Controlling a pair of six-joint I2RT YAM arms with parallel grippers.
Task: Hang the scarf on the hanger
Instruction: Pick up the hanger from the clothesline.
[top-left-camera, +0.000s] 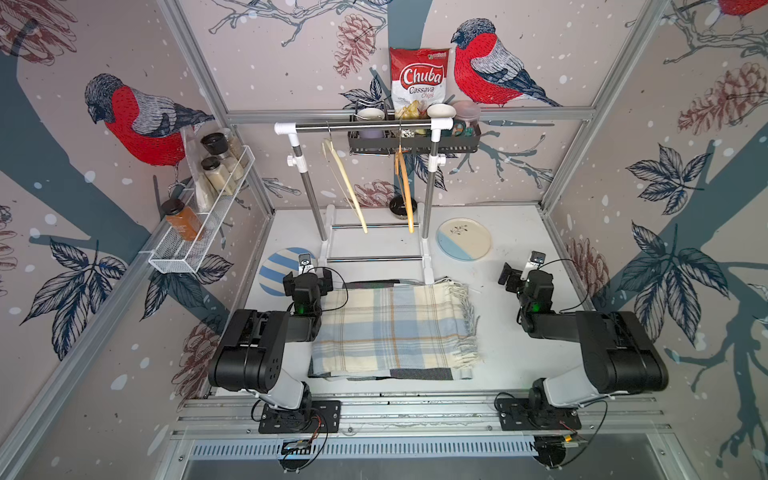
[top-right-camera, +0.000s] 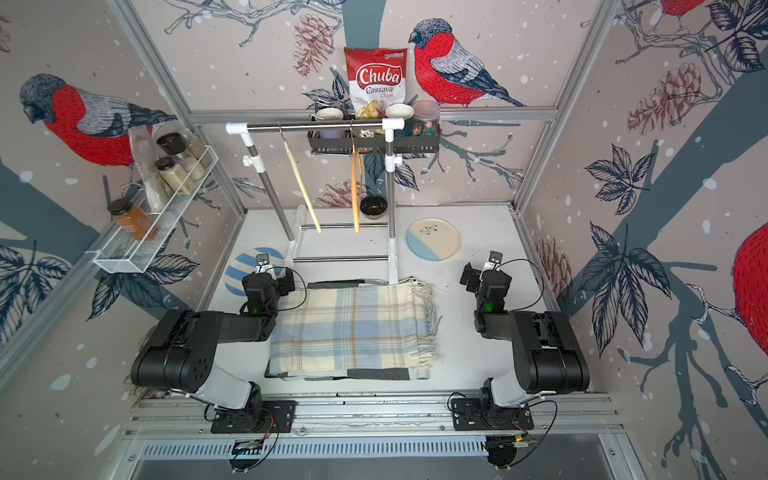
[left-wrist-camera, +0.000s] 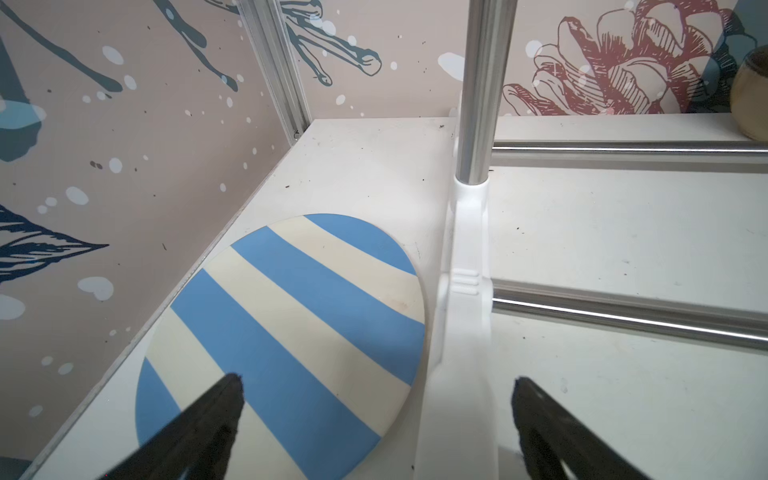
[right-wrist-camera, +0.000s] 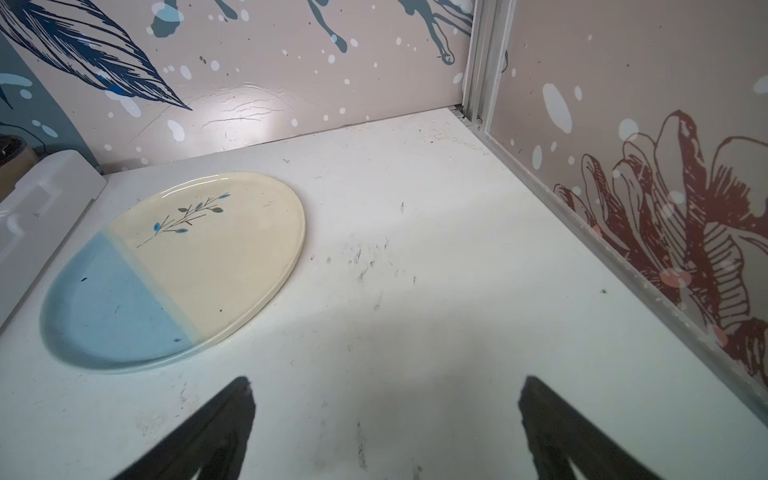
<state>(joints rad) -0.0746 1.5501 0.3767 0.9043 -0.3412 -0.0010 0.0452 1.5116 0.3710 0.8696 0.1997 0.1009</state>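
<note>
With left gripper (left-wrist-camera: 378, 380) and right gripper (right-wrist-camera: 386, 380) both spread wide and empty, pinch the folded scarf (top-left-camera: 390, 328) lying flat between your arms along one edge (skip the fringe), then lift toward the hanger (top-left-camera: 405, 191).

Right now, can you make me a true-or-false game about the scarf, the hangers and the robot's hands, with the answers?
The scarf lies folded on the table. True.
A pale hanger and an orange hanger hang on the rail. True.
The left gripper holds the scarf. False: it is open and empty, near the striped plate.
The right gripper is shut. False: it is open, holding nothing.
The chips bag lies on the table. False: it stands in the black shelf on the back wall.
</note>
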